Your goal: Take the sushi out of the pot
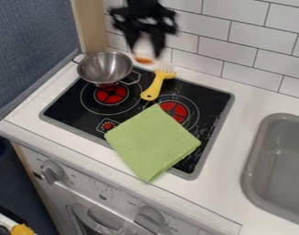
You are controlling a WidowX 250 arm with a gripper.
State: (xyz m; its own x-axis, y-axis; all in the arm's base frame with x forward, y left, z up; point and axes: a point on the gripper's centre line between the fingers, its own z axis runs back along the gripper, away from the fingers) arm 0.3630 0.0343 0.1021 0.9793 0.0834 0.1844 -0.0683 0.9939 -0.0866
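Nearest were the knobs on the front panel, with the sink off to the right, set into the white counter. Beyond them the green cloth lay folded over the near edge of the stove and partly onto the counter. Past it the yellow brush lay with its bristles toward the tiled wall, and the pot stood by the back left corner, upright.

Farthest off, the sushi, white with an orange end hanging lowest, was already out of the pot, in the air above and to the right of its rim. It looked like a light toy, probably a little soft, unlikely to break but smooth enough to slip if pinched near its end; the pale sides at its middle seemed the best hold. The hand grasped it there, the fingers parted only by the sushi's width and touching nothing else. What remained, I judged, was to bring it down beside the pot and let go gently.
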